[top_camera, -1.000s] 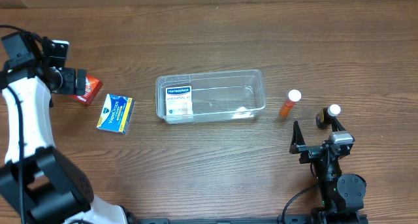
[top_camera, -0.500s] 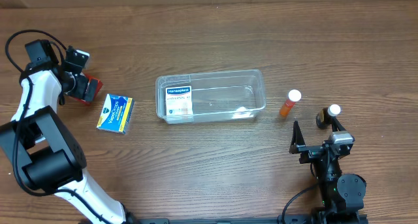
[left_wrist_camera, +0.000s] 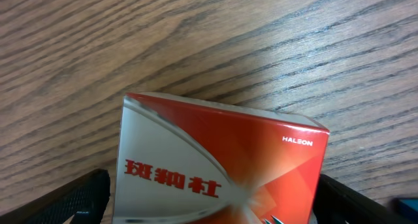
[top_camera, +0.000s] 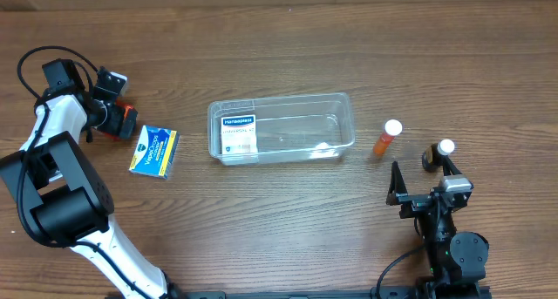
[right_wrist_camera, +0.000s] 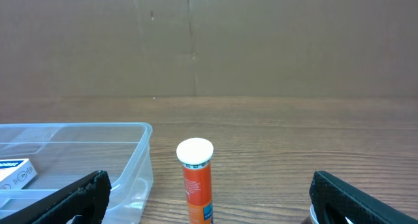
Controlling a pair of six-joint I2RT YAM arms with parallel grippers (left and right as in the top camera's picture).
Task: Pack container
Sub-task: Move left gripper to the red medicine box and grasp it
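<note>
The clear container (top_camera: pixel 348 116) lies at the table's middle with a white box (top_camera: pixel 238 135) in its left end; it also shows in the right wrist view (right_wrist_camera: pixel 140 165). My left gripper (top_camera: pixel 116 118) is open and straddles a red and white box (top_camera: pixel 125 123) at the far left, which fills the left wrist view (left_wrist_camera: pixel 222 159) between my open fingers (left_wrist_camera: pixel 209 214). My right gripper (top_camera: pixel 421 173) is open and empty, just in front of an upright orange tube (top_camera: pixel 386 139) with a white cap (right_wrist_camera: pixel 196 178).
A blue and yellow box (top_camera: pixel 153 151) lies between the red box and the container. A dark bottle with a white cap (top_camera: pixel 440 151) stands by my right gripper's right finger. A cardboard wall (right_wrist_camera: pixel 209 41) backs the table.
My left arm swung in and its gripper came down over the red box, which now sits between the fingers. The right arm has not moved.
</note>
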